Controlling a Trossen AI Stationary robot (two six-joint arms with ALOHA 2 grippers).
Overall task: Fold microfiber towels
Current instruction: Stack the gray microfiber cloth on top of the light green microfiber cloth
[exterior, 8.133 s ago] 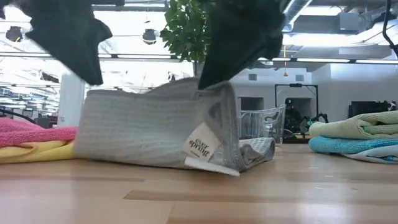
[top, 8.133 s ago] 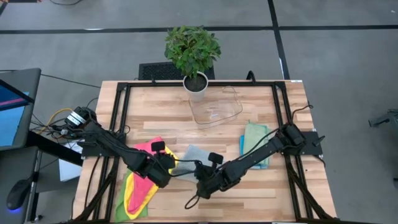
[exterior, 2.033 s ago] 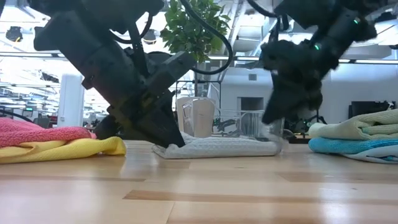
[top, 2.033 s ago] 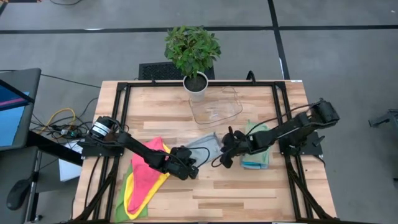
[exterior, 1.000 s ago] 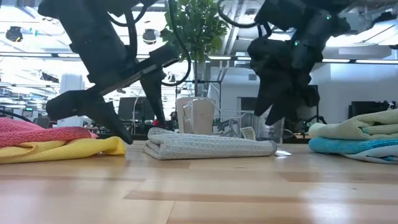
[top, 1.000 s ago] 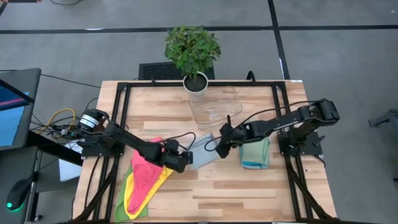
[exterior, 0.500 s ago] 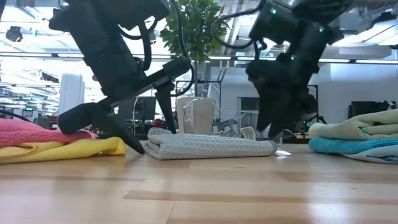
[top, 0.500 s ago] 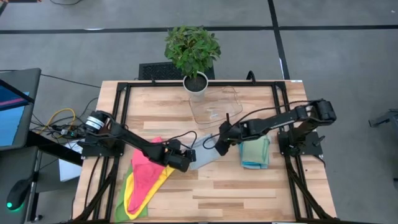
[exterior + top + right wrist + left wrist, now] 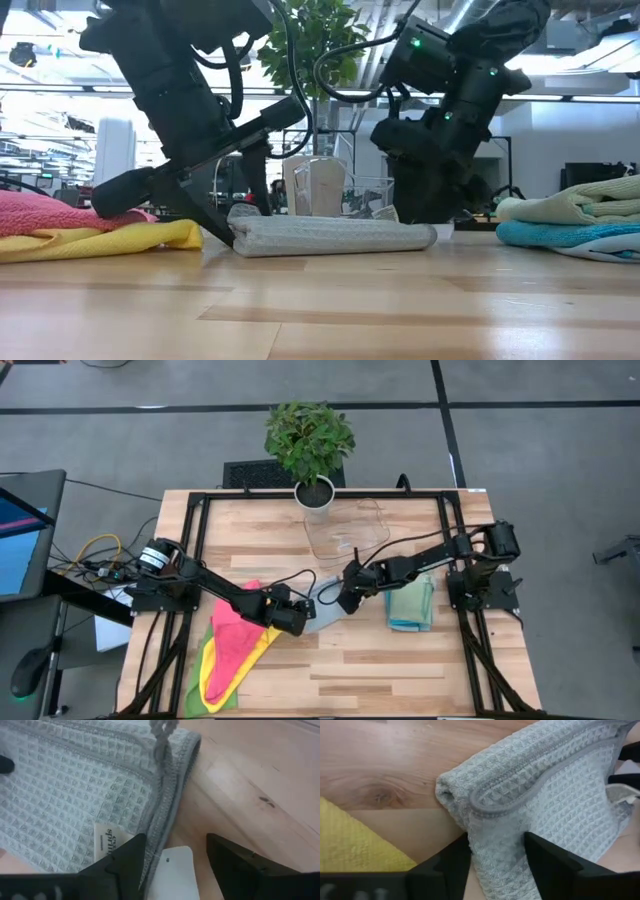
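A light grey waffle-weave microfiber towel [image 9: 323, 607] lies folded on the table's middle, resting on its underside [image 9: 330, 238]. My left gripper [image 9: 496, 851] is down at the towel's left end and part open over it. My right gripper [image 9: 175, 851] stands open, low over the towel's right end. One finger is over the cloth beside a white label [image 9: 106, 845], the other over bare wood. Pink, yellow and green towels [image 9: 232, 650] lie in a heap at the left. A stack of green and blue towels [image 9: 411, 605] sits at the right. My left gripper has the folded left end of the grey towel [image 9: 492, 827] between its two parted fingers, several layers thick. The fingers slant down from the table's left side. The towel lies flat on the table. My right gripper: whether its fingers touch the cloth I cannot tell.
A potted plant [image 9: 310, 445] stands at the far edge, with a clear plastic tray [image 9: 347, 530] next to it. Black frame rails [image 9: 195, 540] run along the table's sides. Bare wood [image 9: 380, 670] lies toward the near edge.
My right gripper has come down and toward the table's left, onto the grey towel's right end, and has opened. My left gripper has sunk a little, and its fingers have moved farther apart around the towel's left end. The towel's top lies flatter than before.
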